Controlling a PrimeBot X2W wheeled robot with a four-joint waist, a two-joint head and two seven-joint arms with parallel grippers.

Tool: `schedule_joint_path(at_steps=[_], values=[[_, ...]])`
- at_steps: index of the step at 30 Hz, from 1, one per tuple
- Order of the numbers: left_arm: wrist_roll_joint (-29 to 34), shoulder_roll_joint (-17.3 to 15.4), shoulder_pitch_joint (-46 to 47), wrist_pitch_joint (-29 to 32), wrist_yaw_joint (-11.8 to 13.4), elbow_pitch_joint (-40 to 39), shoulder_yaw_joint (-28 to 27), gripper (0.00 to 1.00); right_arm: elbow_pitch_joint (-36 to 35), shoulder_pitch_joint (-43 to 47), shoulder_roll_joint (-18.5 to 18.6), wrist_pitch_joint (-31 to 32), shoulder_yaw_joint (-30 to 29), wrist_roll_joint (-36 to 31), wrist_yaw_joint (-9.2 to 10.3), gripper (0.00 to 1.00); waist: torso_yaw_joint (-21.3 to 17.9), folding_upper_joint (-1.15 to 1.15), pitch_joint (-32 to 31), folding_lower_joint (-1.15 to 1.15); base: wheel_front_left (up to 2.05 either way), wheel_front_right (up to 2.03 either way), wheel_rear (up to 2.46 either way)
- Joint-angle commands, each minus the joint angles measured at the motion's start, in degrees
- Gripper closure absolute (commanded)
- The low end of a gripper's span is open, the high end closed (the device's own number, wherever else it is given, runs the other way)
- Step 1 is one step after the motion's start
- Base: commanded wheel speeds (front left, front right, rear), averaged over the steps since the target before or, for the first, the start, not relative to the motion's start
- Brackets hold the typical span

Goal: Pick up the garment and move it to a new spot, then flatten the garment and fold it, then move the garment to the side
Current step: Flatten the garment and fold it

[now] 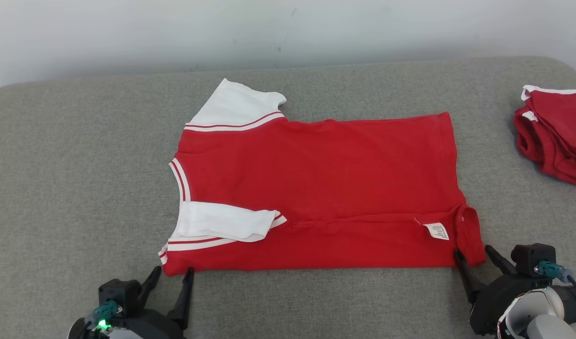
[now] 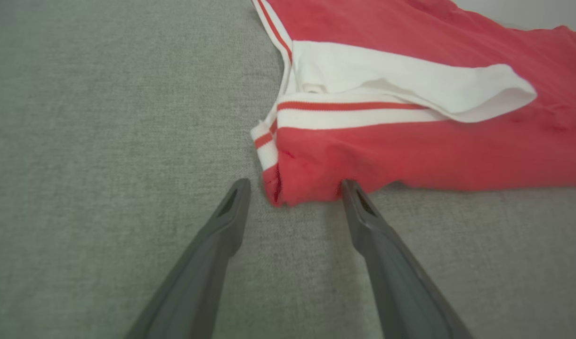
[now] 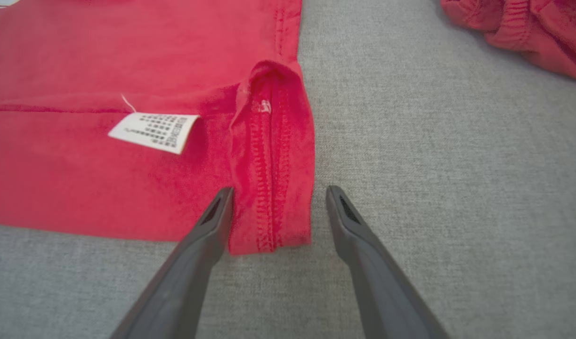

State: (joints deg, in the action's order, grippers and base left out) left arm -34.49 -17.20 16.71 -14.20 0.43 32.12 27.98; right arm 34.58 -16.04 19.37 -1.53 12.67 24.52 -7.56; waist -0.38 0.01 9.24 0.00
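Red shirt flat mid-frame on grey table. Left end effector, right end effector spread, straddling lower corners, gripping nothing. Right wrist view shows label print, unreadable. Second red pile cut off right.

The garment is presenting as soft red knit cloth, matt, lightly creased along its near edge. Its sleeves are showing white cloth of the same dull finish, edged with ribbed red-and-white trim. The hem is displaying rows of raised stitching. The care label is reading as thin, white and printed; woven or papery cannot be told. The grey surface underneath is showing coarse, flecked, matt woven cloth. The fingers of the left gripper and right gripper are appearing as smooth, dark grey, matt plastic. The red pile is showing like cloth. The wall is looking pale, smooth and matt.
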Motion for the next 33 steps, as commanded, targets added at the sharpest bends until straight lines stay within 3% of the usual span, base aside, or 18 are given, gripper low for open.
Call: schedule_joint_path(at_steps=[1, 2, 3, 4, 5, 12, 19, 29, 33], values=[[0.4, 0.4, 0.9, -0.3, -0.2, 0.4, 0.1, 0.0, 1.0, -0.7, 0.0, -0.4, 0.2, 0.1, 0.14, 0.0, 0.3, -0.01, 0.1, 0.0, 0.0, 0.0, 0.0], [0.3, 0.7, 1.1, -0.3, -0.3, 0.7, 0.2, 0.0, 1.8, -1.0, -0.1, -0.3, 0.4, 0.4, 0.14, 0.0, 0.3, -0.01, 0.2, 0.0, 0.0, 0.0, 0.0], [0.2, 0.9, 1.5, -0.3, -0.4, 1.0, 0.2, 0.17, 2.5, -1.4, -0.3, -0.2, 0.7, 0.6, 0.14, 0.58, 0.4, -0.01, 0.2, 0.0, 0.0, 0.0, 0.0], [0.0, 1.3, 1.9, -0.4, -0.5, 1.2, 0.2, 0.71, 3.1, -1.8, -0.4, -0.4, 0.9, 0.9, 0.14, 1.0, 0.4, -0.01, 0.3, 0.0, 0.0, 0.0, 0.0], [0.0, 1.5, 2.2, -0.5, -0.7, 1.4, 0.2, 1.0, 3.7, -2.2, -0.6, -0.5, 1.2, 1.0, 0.14, 1.0, 0.4, -0.01, 0.3, 0.0, 0.0, 0.0, 0.0], [-0.5, 2.5, 2.2, -0.9, -1.9, 3.3, -1.1, 1.0, 6.6, -2.1, -2.3, -3.1, 2.3, 5.5, 0.14, 1.0, 1.0, -0.01, -3.1, 0.0, 0.0, 0.0, 0.0], [-0.4, 1.8, -3.2, -1.0, -2.0, 2.5, -2.0, 1.0, 5.3, 2.0, -1.4, -4.0, 4.3, 9.0, 0.14, 1.0, 2.1, -0.01, -8.7, 0.0, 0.0, 0.0, 0.0], [-0.7, 1.9, -15.3, -1.0, 1.2, -8.0, -4.1, 1.0, -3.5, 12.5, 0.7, -2.5, 2.3, 11.1, 0.14, 1.0, 3.6, -0.01, -11.3, 0.0, 0.0, 0.0, 0.0], [-0.7, 2.5, -17.7, -1.0, 2.1, -10.0, -4.3, 1.0, -6.0, 15.7, -0.2, -2.1, 0.9, 10.6, 0.14, 1.0, 4.1, -0.01, -11.4, 0.0, 0.0, 0.0, 0.0]])
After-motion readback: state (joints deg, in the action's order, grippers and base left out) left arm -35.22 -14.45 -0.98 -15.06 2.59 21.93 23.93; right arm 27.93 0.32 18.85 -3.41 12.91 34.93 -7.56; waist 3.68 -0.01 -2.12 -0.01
